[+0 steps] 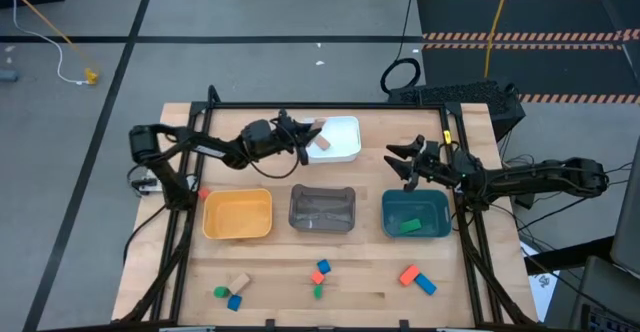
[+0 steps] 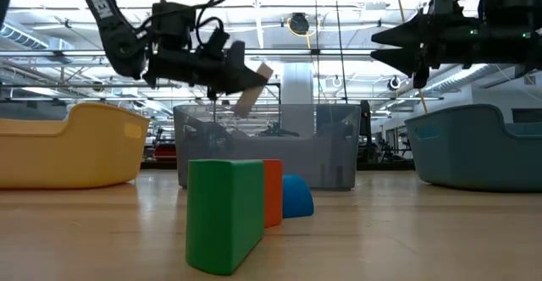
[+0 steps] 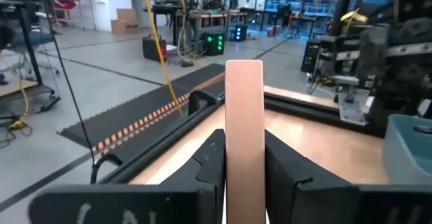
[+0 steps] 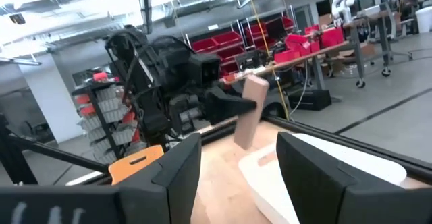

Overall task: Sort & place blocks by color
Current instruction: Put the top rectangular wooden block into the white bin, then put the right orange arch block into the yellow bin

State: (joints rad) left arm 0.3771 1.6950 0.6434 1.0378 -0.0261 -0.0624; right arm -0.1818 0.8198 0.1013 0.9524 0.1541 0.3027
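High view: left pincer (image 1: 306, 135) at upper centre clamps tan block (image 1: 318, 134) above white tray (image 1: 345, 142), likely its colour bin.
Low view: block tilted, airborne.
Right wrist view: right pincer (image 1: 402, 161) partly open, empty, waiting near teal tray (image 1: 432, 230).

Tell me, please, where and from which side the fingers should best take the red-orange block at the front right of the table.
Judging from the high view, the red-orange block lies flat and slanted, with a blue block against one end. Come straight down from above and close the fingers across its two long free sides, near the end away from the blue one.
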